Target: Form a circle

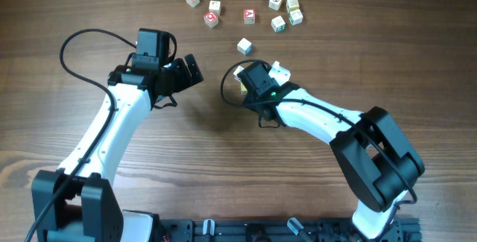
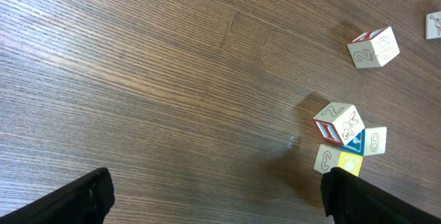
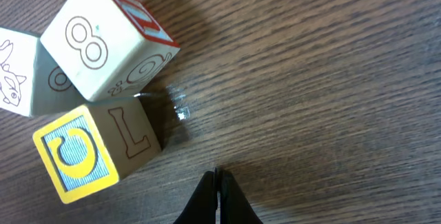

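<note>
No circle shows; the small pale wooden letter cubes [image 1: 276, 2] lie scattered along the far edge, one [image 1: 244, 46] set apart nearer. A tight cluster [image 2: 341, 141] holds a red-striped cube, a yellow cube [image 3: 72, 156] with a blue face and whitish ones. My right gripper [image 3: 217, 177] is shut and empty, its tip on the wood just right of the yellow cube and below the "8" cube [image 3: 103, 41]. In the overhead view the right gripper [image 1: 253, 77] covers most of that cluster. My left gripper [image 2: 220, 198] is open over bare wood, left of the cluster, holding nothing.
The brown wooden tabletop [image 1: 89, 4] stretches bare to the left and front. Another lone cube [image 2: 374, 47] lies beyond the cluster. The left arm [image 1: 112, 130] and right arm [image 1: 335, 123] reach in from the near edge.
</note>
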